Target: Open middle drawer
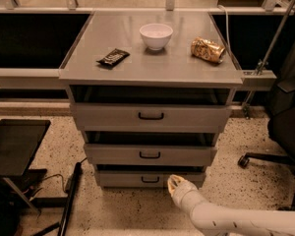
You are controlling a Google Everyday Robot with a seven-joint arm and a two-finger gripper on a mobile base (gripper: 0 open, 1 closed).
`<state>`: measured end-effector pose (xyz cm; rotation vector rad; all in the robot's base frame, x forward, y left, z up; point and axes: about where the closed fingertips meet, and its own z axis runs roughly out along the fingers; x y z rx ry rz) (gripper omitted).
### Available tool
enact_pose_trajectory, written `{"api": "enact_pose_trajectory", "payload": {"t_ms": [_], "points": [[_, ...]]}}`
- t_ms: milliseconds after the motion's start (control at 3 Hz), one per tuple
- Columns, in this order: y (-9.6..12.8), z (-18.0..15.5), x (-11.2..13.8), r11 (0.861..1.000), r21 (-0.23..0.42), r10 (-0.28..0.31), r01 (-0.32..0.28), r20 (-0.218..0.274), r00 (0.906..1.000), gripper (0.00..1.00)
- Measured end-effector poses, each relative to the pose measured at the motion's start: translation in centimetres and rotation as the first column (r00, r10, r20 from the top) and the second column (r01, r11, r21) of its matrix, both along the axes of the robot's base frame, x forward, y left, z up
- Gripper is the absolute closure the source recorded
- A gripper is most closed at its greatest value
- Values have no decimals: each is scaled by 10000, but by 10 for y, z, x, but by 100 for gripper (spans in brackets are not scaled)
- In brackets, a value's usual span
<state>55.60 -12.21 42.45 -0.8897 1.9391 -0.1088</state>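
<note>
drawers [150,155] 3; bowl [156,36] 1; black wrapper [113,57] 1; gold bag [207,50] 1; gripper [174,182] 1 — low, by bottom drawer [119,179]

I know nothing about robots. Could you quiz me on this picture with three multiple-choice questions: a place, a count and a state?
1. Where is the tool relative to the cabinet?
A. on top of it
B. low in front, by the bottom drawer
C. behind it
2. How many drawers does it have?
A. two
B. four
C. three
3. The bowl is:
A. upright
B. upside down
C. on its side

1 B: it sits low, below the middle drawer.
2 C: three grey fronts are stacked.
3 A: its mouth faces up.
</note>
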Motion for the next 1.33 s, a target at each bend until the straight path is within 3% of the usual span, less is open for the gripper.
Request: {"api": "enact_pose_trajectory", "payload": {"t_ms": [1000,1333], "points": [[0,0,0,10000,0,0,0,0,10000,11],[0,0,0,10000,0,0,0,0,10000,0]]}}
